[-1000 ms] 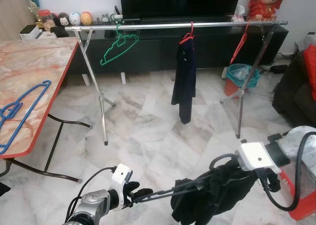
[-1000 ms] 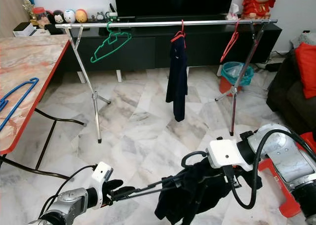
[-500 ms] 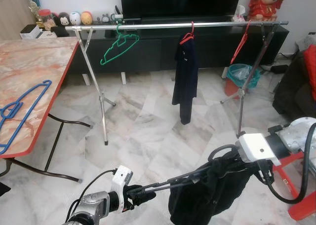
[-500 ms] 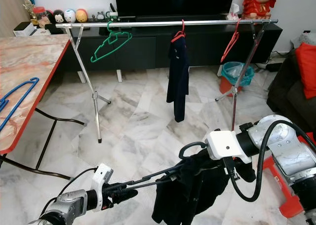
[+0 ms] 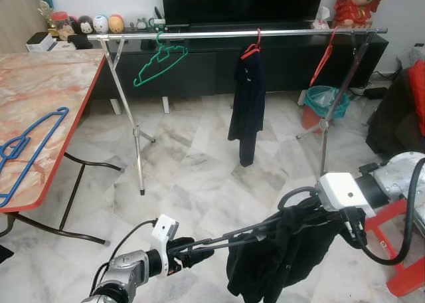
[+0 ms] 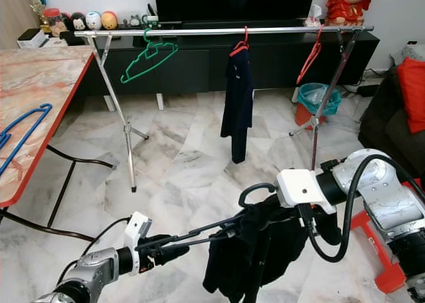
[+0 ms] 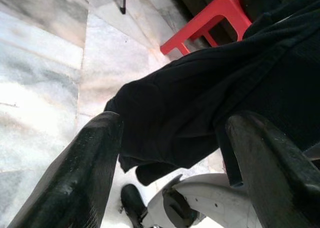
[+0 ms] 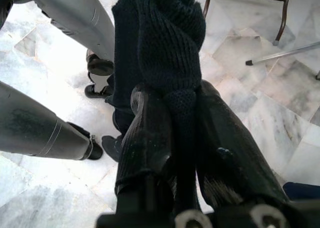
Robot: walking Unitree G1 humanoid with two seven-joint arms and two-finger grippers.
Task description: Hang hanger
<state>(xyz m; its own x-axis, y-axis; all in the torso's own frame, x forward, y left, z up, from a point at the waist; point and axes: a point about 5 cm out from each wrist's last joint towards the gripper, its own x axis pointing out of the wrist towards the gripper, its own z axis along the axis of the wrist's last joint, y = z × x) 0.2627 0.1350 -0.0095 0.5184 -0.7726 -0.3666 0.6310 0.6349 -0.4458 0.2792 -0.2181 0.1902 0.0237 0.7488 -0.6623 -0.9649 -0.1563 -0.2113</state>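
While the marble floor (image 5: 192, 177) spreads across most of the room, a long silver clothes rail (image 5: 232, 34) on crossed legs stands in front of a dark TV cabinet (image 5: 279, 64). From the rail hang an empty green hanger (image 5: 159, 60), a red hanger carrying a dark garment (image 5: 247, 103) and, near the far right leg, another red hanger (image 5: 323, 56). On the robot's left stands a marble-topped table (image 5: 40, 97) with a red edge, and a blue hanger (image 5: 26, 150) lies flat on it. A teal waste bin (image 5: 323, 100) sits behind the rail's right leg.

Low in front of the robot, a black hanger (image 6: 212, 228) draped with a black knitted garment (image 6: 255, 256) is held up between the two arms, well short of the rail. The right gripper (image 8: 172, 133) is clenched on the garment's knitted fabric near the hanger's hook end. The left gripper (image 5: 199, 246) reaches toward the hanger's other end; in the left wrist view its fingers (image 7: 80, 173) stand spread apart with the black cloth beyond them. A red stool (image 7: 210, 20) stands on the floor close to the right arm.
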